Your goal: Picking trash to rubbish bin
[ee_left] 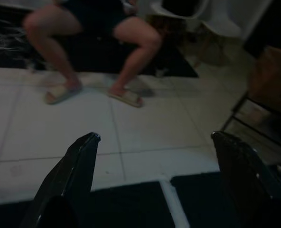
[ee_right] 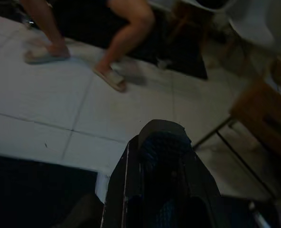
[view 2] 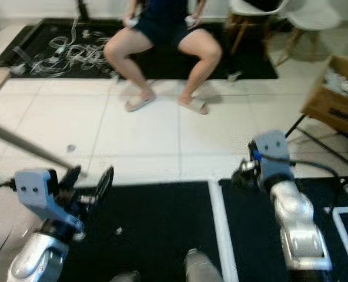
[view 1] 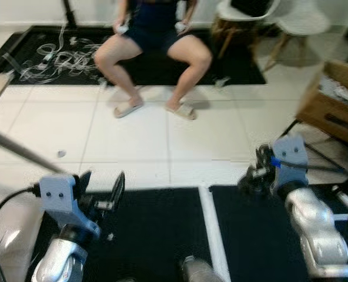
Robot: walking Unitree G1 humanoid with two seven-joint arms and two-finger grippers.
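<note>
My left gripper [view 1: 101, 183] hovers open over a black mat [view 1: 156, 235], nothing between its fingers; in the left wrist view [ee_left: 154, 137] the two fingers stand wide apart. A small pale scrap [view 1: 110, 237] lies on the mat just below it. A small round bit [view 1: 61, 154] sits on the white tiles farther ahead, and a crumpled pale piece [view 1: 223, 82] lies by the far carpet's edge. My right gripper [view 1: 255, 171] is held over the right mat's front edge, fingers shut together [ee_right: 162, 142], with something bluish between them that I cannot identify.
A person [view 1: 153, 35] sits ahead, sandalled feet on the tiles. Tangled white cables [view 1: 62, 56] lie on the far carpet. A cardboard box [view 1: 333, 100] on a black frame stands at right, chairs [view 1: 244, 12] behind. A grey pole [view 1: 21, 150] slants in from the left.
</note>
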